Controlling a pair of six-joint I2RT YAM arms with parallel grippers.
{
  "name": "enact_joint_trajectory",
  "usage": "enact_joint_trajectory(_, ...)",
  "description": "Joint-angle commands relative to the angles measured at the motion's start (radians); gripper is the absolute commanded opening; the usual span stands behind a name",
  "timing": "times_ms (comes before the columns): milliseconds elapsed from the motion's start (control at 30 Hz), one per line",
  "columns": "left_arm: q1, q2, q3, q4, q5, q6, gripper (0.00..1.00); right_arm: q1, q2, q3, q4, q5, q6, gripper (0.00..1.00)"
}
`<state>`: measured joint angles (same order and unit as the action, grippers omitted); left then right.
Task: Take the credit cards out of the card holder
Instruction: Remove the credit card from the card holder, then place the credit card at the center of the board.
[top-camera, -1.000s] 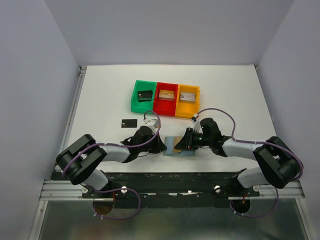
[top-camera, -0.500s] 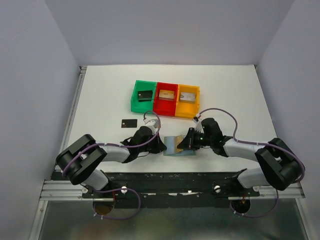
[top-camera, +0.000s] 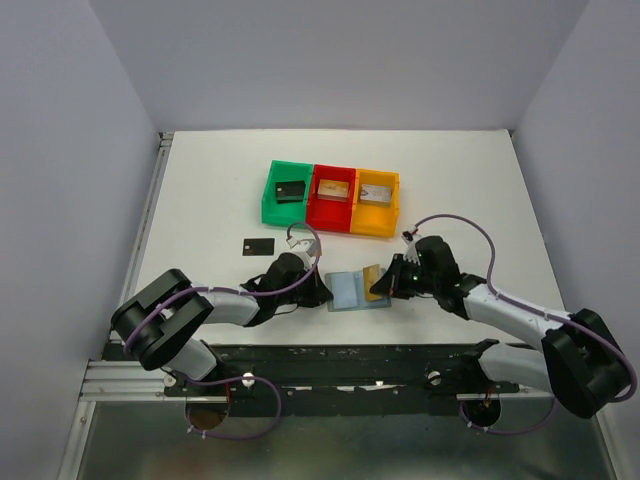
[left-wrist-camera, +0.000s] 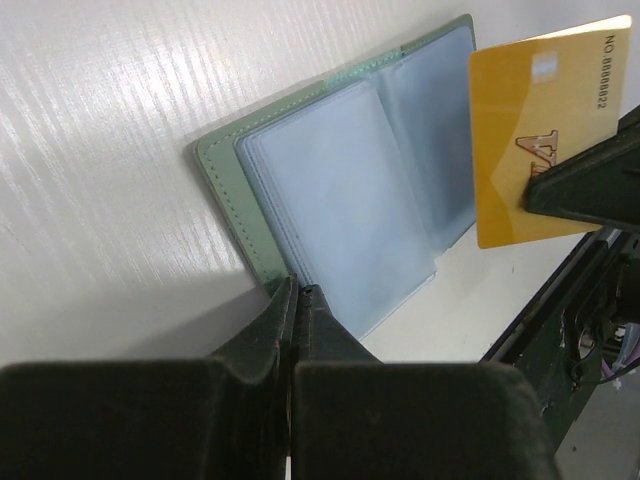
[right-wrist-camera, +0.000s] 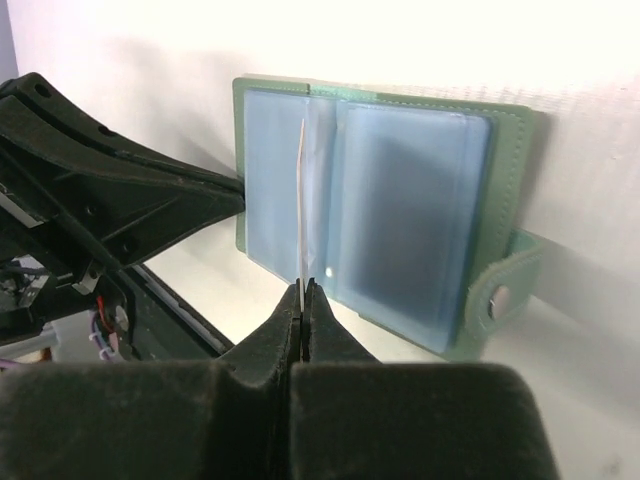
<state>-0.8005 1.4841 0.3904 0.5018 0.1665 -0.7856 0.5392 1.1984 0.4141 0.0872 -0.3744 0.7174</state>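
Note:
The card holder (top-camera: 347, 291) lies open on the table between my two grippers, pale green outside with light blue sleeves inside (left-wrist-camera: 340, 200) (right-wrist-camera: 410, 220). My left gripper (top-camera: 322, 293) (left-wrist-camera: 295, 290) is shut on the holder's near left edge and pins it down. My right gripper (top-camera: 386, 288) (right-wrist-camera: 308, 290) is shut on a golden-tan credit card (top-camera: 373, 283) (left-wrist-camera: 545, 130), held clear of the sleeves over the holder's right half. That card shows edge-on in the right wrist view (right-wrist-camera: 303, 200). A black card (top-camera: 258, 246) lies flat on the table to the left.
Green (top-camera: 270, 196), red (top-camera: 314, 205) and yellow (top-camera: 392, 208) bins stand in a row behind the holder, each with a card inside. The holder's snap tab (right-wrist-camera: 505, 295) sticks out on one side. The table's dark front rail (top-camera: 350, 355) runs just below the grippers.
My right gripper has drawn back to the right with the golden-tan card, which is still over the holder. The left gripper and the holder have stayed put.

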Motion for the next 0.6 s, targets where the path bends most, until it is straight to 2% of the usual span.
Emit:
enact_joint_trajectory(0,-0.005,0.028,-0.009,-0.042,0.047,0.032,0.0,-0.008,-0.092,0.037,-0.193,0.086,-0.093,0.01)
enact_joint_trajectory(167,-0.023,-0.005,0.022,-0.035,0.074,0.052,0.01,-0.008,-0.201,0.097,-0.299,0.06,-0.197,0.01)
enact_joint_trajectory(200,-0.025,-0.036,0.024,-0.043,0.074,0.058,0.05,-0.008,-0.215,0.115,-0.319,0.046,-0.226,0.0)
enact_joint_trajectory(300,-0.026,-0.125,0.05,-0.109,0.056,0.072,0.28,0.002,-0.253,0.176,-0.417,0.038,-0.321,0.01)
enact_joint_trajectory(400,-0.026,-0.243,0.102,-0.245,-0.007,0.095,0.52,0.053,-0.26,0.271,-0.535,0.065,-0.41,0.01)
enact_joint_trajectory(433,-0.026,-0.29,0.11,-0.275,-0.025,0.103,0.71,0.064,-0.255,0.299,-0.556,0.049,-0.436,0.01)
enact_joint_trajectory(500,-0.022,-0.387,0.13,-0.334,-0.059,0.12,0.92,0.076,-0.235,0.35,-0.605,-0.01,-0.478,0.01)
enact_joint_trajectory(567,-0.016,-0.47,0.146,-0.391,-0.068,0.149,0.98,0.084,-0.203,0.4,-0.664,-0.099,-0.528,0.01)
